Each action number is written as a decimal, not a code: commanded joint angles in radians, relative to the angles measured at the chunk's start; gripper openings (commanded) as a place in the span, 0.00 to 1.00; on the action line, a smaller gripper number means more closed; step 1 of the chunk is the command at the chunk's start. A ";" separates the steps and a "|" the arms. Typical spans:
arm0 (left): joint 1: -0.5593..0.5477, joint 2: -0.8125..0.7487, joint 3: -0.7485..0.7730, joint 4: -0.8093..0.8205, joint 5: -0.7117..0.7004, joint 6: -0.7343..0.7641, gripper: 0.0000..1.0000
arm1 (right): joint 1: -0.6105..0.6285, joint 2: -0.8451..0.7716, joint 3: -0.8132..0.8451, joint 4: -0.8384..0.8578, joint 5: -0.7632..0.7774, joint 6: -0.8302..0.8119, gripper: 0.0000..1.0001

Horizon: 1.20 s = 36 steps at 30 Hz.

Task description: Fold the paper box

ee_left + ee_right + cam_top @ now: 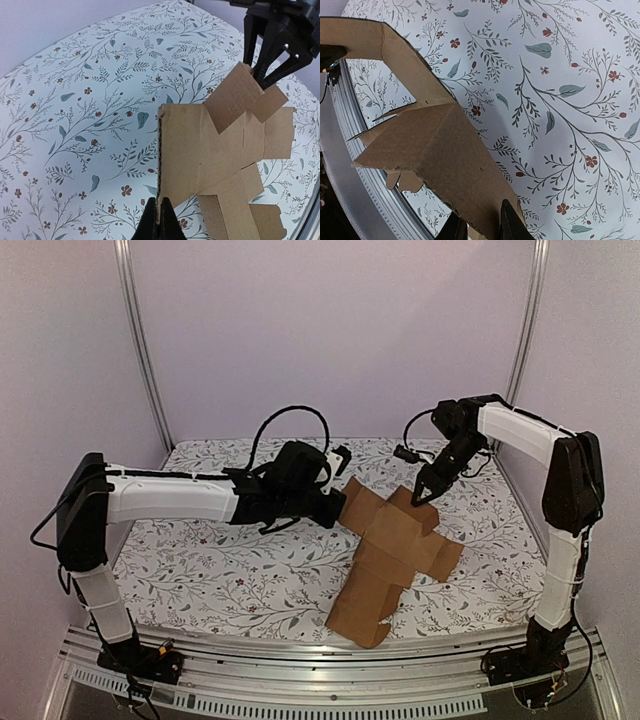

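The paper box point(395, 540) is a brown cross-shaped cardboard sheet, partly lifted off the floral table. Its near end droops toward the front edge. My left gripper point(335, 508) is shut on the sheet's left flap, and in the left wrist view its tips point(160, 220) pinch the corrugated edge of the paper box point(220, 150). My right gripper point(422, 495) is at the far flap, which is bent upward. In the right wrist view its fingers point(512, 222) straddle the paper box point(435, 150), one above and one below. Whether they press it does not show.
A floral cloth point(220, 560) covers the table. An aluminium rail point(300, 655) runs along the near edge, just beyond the box's hanging end. Metal frame posts point(140, 340) stand at the back corners against lilac walls.
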 commanded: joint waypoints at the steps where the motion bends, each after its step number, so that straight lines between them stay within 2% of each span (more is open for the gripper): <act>1: -0.012 -0.026 -0.018 0.041 -0.012 0.009 0.00 | -0.003 0.011 -0.021 0.017 0.010 -0.003 0.20; 3: -0.012 -0.029 -0.021 0.039 -0.014 0.009 0.00 | -0.003 0.011 -0.022 0.021 0.019 0.000 0.17; 6: -0.012 -0.040 -0.032 0.051 -0.022 0.009 0.00 | -0.002 0.004 -0.021 0.029 0.041 0.000 0.01; 7: -0.011 -0.044 -0.038 0.059 -0.023 0.009 0.00 | -0.001 -0.002 -0.021 0.033 0.051 0.001 0.00; 10: -0.009 -0.046 -0.044 0.069 -0.015 0.011 0.00 | 0.008 -0.044 -0.033 0.078 0.106 0.008 0.00; 15: -0.010 -0.086 -0.072 0.078 0.003 0.020 0.29 | 0.088 -0.155 -0.013 0.180 0.350 -0.052 0.00; 17: -0.011 -0.137 -0.117 0.085 0.010 0.024 0.35 | 0.128 -0.185 0.000 0.218 0.449 -0.095 0.00; 26: 0.016 -0.444 -0.444 0.196 -0.109 -0.061 0.44 | 0.314 -0.187 -0.031 0.440 0.853 -0.373 0.00; 31: 0.083 -0.437 -0.566 0.273 -0.108 -0.121 0.44 | 0.418 -0.169 -0.182 0.656 1.008 -0.511 0.00; 36: 0.132 -0.341 -0.590 0.368 -0.007 -0.142 0.44 | 0.488 -0.159 -0.302 0.844 1.092 -0.575 0.00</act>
